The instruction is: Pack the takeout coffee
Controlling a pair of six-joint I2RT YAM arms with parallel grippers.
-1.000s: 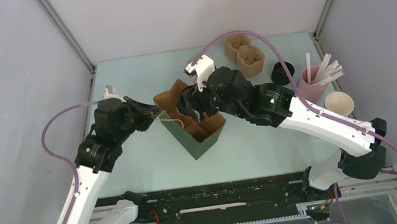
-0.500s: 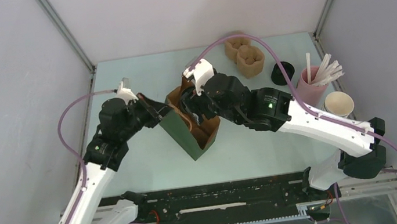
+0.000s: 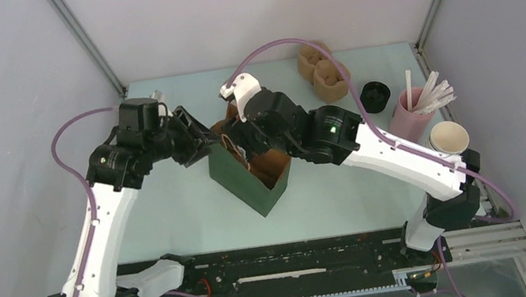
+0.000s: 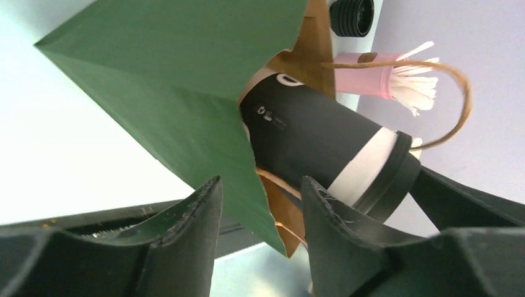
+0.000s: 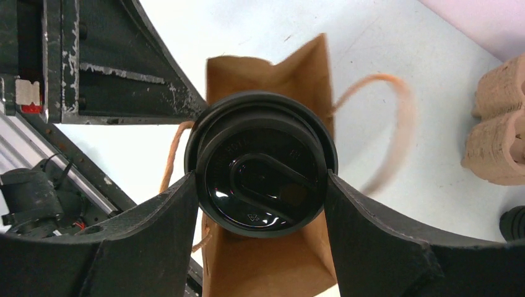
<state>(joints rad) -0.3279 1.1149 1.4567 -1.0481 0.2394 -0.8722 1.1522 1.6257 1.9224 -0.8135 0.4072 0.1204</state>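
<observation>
The takeout coffee (image 5: 263, 179), a dark-and-white cup (image 4: 309, 139) with a black lid, hangs in the mouth of the green paper bag (image 3: 240, 184). My right gripper (image 5: 263, 185) is shut on it, one finger on each side of the lid. In the top view that gripper (image 3: 245, 142) hides the cup. The bag's brown inside (image 5: 272, 260) shows below the lid. My left gripper (image 4: 260, 207) is open at the bag's left rim (image 4: 260, 185). The rim's corner stands loose between the fingers, with a gap on both sides. In the top view it (image 3: 203, 140) sits at the bag's upper left edge.
Brown pulp cup carriers (image 3: 324, 71) lie at the back. A stack of black lids (image 3: 375, 95), a pink cup of white straws (image 3: 414, 113) and a stack of lidless paper cups (image 3: 449, 138) stand along the right side. The bag's string handle (image 5: 396, 124) loops beside the cup.
My left gripper has opened and let go of the bag's rim, and it has turned a little, nearly on the spot. The right gripper has carried the cup leftwards over the bag's mouth.
</observation>
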